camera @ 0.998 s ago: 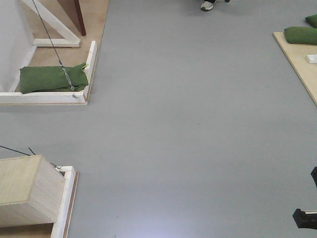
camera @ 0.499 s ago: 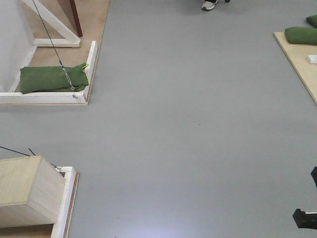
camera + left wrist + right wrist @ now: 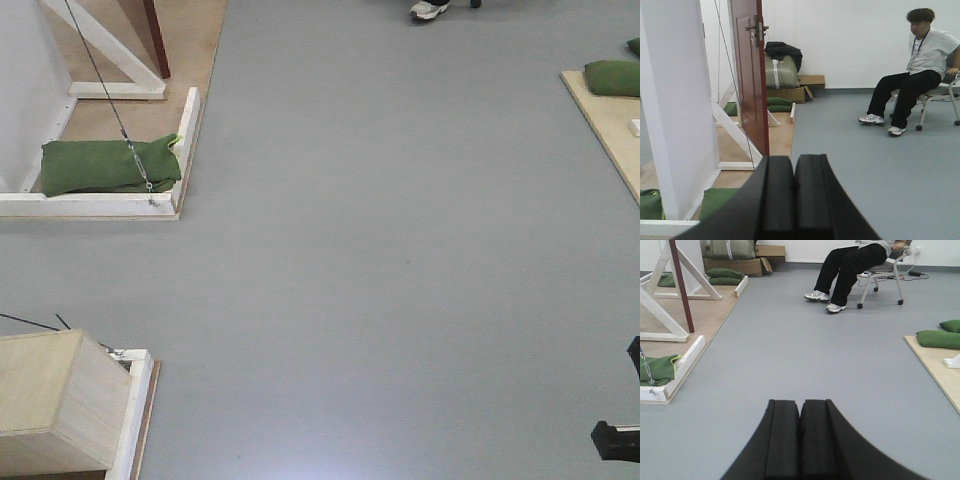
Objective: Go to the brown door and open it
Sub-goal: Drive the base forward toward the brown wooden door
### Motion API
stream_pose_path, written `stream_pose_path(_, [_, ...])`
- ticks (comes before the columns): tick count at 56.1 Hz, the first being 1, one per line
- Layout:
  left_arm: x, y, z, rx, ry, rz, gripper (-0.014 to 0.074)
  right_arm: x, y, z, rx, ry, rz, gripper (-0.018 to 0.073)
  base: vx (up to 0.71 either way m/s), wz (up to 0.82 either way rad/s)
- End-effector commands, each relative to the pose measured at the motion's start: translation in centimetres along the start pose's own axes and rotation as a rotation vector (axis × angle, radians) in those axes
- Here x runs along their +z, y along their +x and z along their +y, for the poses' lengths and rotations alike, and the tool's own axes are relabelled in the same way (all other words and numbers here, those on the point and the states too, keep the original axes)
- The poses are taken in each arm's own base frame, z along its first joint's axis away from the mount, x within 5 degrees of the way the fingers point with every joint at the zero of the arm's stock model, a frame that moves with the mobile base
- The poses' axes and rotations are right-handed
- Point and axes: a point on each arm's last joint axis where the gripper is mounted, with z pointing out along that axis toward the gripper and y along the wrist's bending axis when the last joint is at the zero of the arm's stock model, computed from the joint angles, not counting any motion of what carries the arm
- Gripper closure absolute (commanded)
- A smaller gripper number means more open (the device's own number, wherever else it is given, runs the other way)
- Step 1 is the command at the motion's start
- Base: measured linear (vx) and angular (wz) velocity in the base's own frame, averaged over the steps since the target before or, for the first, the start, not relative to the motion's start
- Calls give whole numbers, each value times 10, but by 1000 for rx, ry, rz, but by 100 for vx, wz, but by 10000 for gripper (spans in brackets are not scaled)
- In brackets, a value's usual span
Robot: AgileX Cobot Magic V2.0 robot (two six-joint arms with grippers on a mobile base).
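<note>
Left gripper (image 3: 794, 167): jaws pressed flat together, nothing between them. Right gripper (image 3: 800, 410): same, closed and empty. Both sit well above bare gray floor (image 3: 805, 355).

Brown door (image 3: 751, 75) is ahead and to the left of the left gripper, well apart from it. It stands upright just right of a white panel (image 3: 675, 100), with its brass knob (image 3: 750, 28) high up near the edge that faces the camera. In the right wrist view it's only a thin dark-red strip, far ahead-left of the right gripper. The front view catches just its bottom corner at top left.

A green sandbag (image 3: 100, 165) lies inside the white wooden base frame (image 3: 185, 140), ahead-left of both grippers. A plywood box (image 3: 55, 400) sits close on the left. A person (image 3: 925, 55) sits on a chair (image 3: 940, 95), ahead-right of the left gripper and well apart from it. Cardboard boxes (image 3: 800, 90) sit by the far wall, beyond the door.
</note>
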Motion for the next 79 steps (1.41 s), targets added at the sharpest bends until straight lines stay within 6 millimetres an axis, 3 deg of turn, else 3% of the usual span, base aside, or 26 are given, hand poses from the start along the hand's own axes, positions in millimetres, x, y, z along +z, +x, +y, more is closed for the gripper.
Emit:
stream_pose_path(1, [-3,-18,-2,-9,12,-125,600,-1,-7,-1,-12,8,-94,559,13,3])
stream_pose_path(79, [-3,-18,1,-2,-41,-129,600,-1,-7,-1,-12,8,-95,559,28,-4])
